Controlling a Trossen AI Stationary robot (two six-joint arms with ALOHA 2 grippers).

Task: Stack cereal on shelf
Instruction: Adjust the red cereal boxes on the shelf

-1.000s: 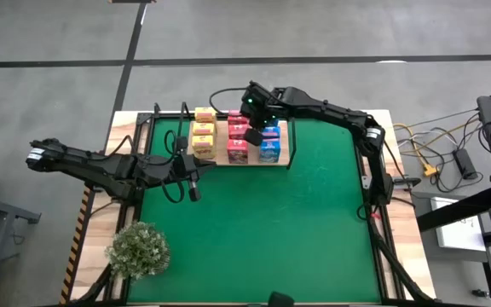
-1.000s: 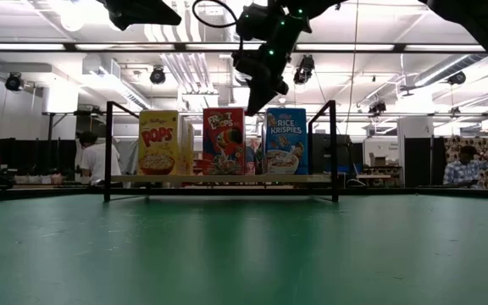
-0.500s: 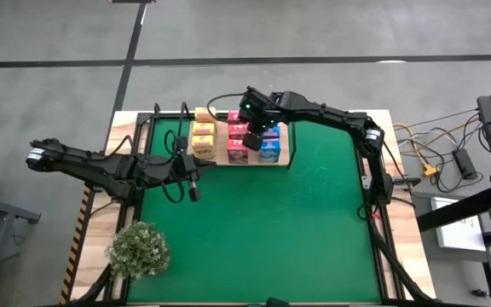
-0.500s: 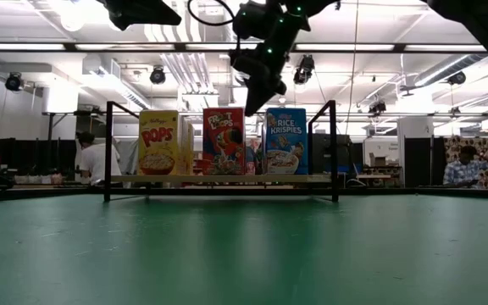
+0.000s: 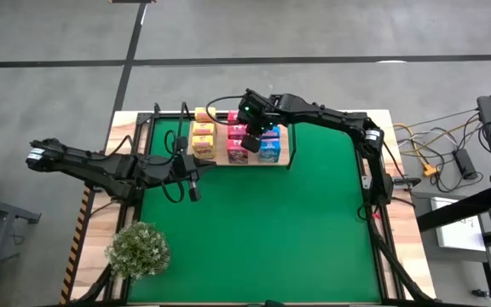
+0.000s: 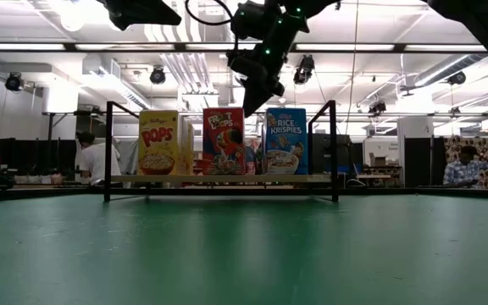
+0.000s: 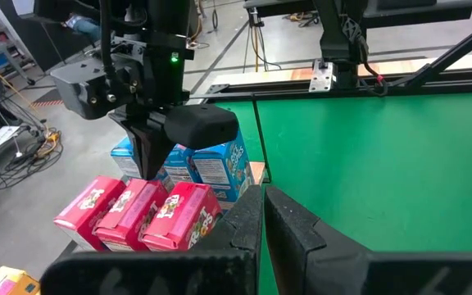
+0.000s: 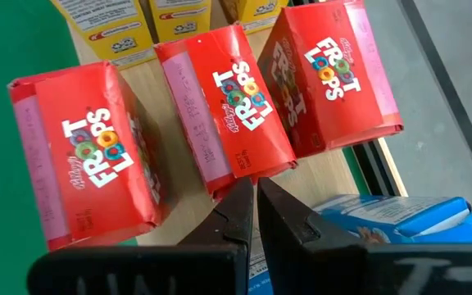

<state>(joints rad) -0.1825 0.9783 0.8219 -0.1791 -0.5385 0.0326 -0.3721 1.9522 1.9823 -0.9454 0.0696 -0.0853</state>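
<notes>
The shelf (image 5: pixel 281 154) is a light wooden board with a black wire frame at the far edge of the green mat. On it stand rows of cereal cartons: yellow (image 5: pixel 202 136), pink-red (image 5: pixel 236 152) and blue (image 5: pixel 269 151). In the low view they show as yellow (image 6: pixel 158 142), red (image 6: pixel 224 141) and blue (image 6: pixel 285 141). My right gripper (image 6: pixel 253 88) hangs shut just above the red and blue cartons, clear of their tops. Its wrist view looks down on the red cartons (image 8: pixel 244 102). My left gripper (image 5: pixel 193 194) waits shut over the mat, in front of the shelf's left end.
A bushy pale green plant (image 5: pixel 137 249) stands at the near left corner. The green mat (image 5: pixel 262 230) lies bare in front of the shelf. The shelf's upright black wire ends (image 6: pixel 334 148) flank the cartons. People (image 6: pixel 96 158) sit in the room beyond the table.
My right gripper has drifted a little toward the table's near edge above the cartons, staying shut. The cartons and my left arm have kept still.
</notes>
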